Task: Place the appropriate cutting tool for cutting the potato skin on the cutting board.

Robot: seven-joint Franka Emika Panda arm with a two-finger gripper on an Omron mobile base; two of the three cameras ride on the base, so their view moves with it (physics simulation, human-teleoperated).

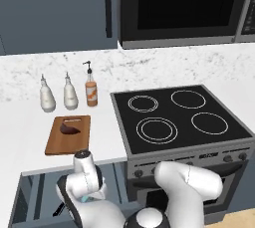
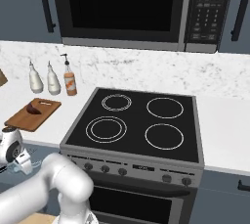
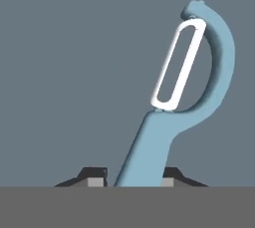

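The light-blue peeler (image 3: 199, 67) stands up between my fingertips, its looped head and white blade at the upper right of the hand view. My gripper (image 3: 134, 179) is shut on its slim handle. In the left base view the gripper (image 1: 87, 196) hangs low over the open drawer (image 1: 30, 197), in front of and below the counter edge, with a speck of blue at its tips. The wooden cutting board (image 1: 56, 145) lies on the counter just behind, with the dark reddish potato (image 1: 69, 128) on its far half. The right base view shows the board (image 2: 22, 119), the potato (image 2: 33, 107) and the gripper (image 2: 22, 164).
Two white bottles (image 1: 48, 95) and an orange one (image 1: 91, 90) stand behind the board. The black stovetop (image 1: 179, 117) is to the right, under a microwave (image 1: 184, 8). A dark handle-like object (image 1: 59, 210) lies in the drawer beside my hand.
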